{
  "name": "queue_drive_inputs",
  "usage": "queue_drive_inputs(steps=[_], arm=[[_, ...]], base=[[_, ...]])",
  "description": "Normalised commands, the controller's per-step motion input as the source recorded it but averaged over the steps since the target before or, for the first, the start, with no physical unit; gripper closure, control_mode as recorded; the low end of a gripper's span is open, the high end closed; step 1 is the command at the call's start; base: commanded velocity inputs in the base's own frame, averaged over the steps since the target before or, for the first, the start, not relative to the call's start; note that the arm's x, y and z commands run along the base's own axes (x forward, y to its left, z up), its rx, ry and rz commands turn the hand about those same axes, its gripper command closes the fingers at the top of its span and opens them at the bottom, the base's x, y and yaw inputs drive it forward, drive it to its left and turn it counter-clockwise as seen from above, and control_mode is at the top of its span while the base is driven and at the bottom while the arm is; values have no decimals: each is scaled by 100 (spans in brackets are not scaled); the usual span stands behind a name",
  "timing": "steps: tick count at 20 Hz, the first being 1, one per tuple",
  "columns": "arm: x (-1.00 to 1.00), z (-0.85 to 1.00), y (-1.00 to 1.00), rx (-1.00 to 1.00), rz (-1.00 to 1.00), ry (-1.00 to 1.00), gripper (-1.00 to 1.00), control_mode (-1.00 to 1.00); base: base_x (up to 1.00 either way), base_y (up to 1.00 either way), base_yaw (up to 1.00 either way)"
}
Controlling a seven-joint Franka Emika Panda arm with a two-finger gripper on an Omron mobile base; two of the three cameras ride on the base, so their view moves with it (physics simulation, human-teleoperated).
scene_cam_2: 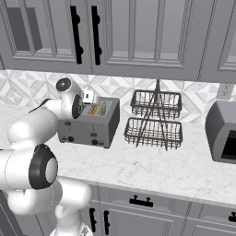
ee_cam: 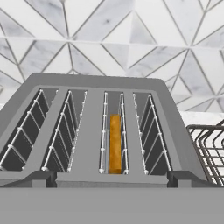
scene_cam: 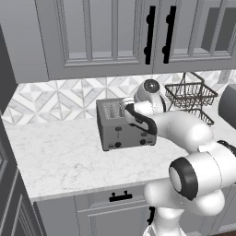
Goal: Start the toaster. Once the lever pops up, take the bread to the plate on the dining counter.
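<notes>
The toaster [scene_cam: 125, 125] is sitting on the marble top against the tiled wall, bare counter lying to its left. The bread [ee_cam: 115, 143] is standing on edge in the third slot from the left, long axis running away from the camera. The gripper [scene_cam_2: 87, 97], jaws spread and holding nothing, is hovering just above the slots. The wire basket rack [scene_cam_2: 156, 120] is crowding the right side

Toaster [scene_cam_2: 90, 123] sits on the marble bench [scene_cam_2: 152, 168] with bread [scene_cam_2: 94, 110] sunk down inside a slot. Wire basket rack [scene_cam_2: 154, 119] just right of it, toaster oven [scene_cam_2: 222, 131] further right.
</notes>
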Motion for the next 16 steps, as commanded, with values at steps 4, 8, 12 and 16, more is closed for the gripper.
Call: queue_drive_inputs(steps=[4, 8, 12, 16], arm=[[0, 0, 0, 0, 0, 0, -100, -100], [0, 0, 0, 0, 0, 0, -100, -100], [0, 0, 0, 0, 0, 0, -100, -100], [0, 0, 0, 0, 0, 0, -100, -100]], base=[[0, 0, 0], [0, 0, 0], [0, 0, 0], [0, 0, 0]])
